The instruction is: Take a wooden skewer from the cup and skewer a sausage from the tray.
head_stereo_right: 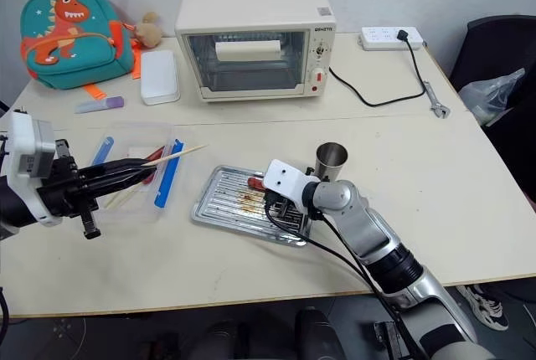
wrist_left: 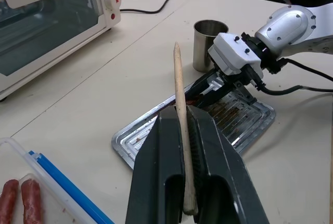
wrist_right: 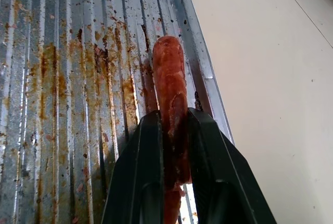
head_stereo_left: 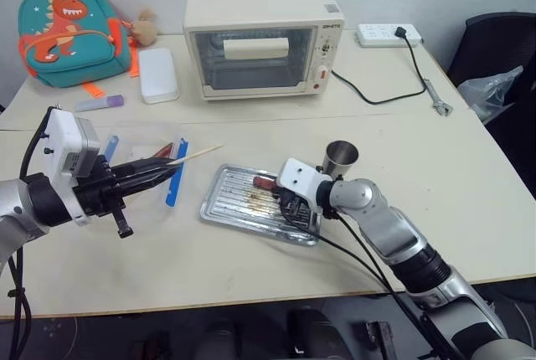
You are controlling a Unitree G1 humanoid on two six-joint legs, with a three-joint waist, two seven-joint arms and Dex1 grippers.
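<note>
Pinching the sausage (wrist_right: 171,104) between its two black fingers, the right gripper (wrist_right: 174,130) was seen nearly closed on the meat, low over the tray (head_stereo_left: 226,209). The sausage ran lengthwise out beyond the fingertips, its far end lying on the ribbed, grease-stained bottom near the tray's rim. Just beyond that gripper the cup (head_stereo_left: 341,159) stood upright on the table, apart from the tray.

The left gripper (wrist_left: 188,125) was closed on the skewer (wrist_left: 181,130), which was clamped along the fingers with its pointed end reaching well past them, toward the tray and the other gripper. Beside it, a clear container (wrist_left: 47,182) with a blue edge held two more sausages.

The sausage was judged soft, glossy and likely greasy, so it could slip or squash under a hard squeeze; a hold around its middle seemed best, leaving one end free for the point. The skewer was judged light, stiff and thin, liable to snap if bent.
</note>
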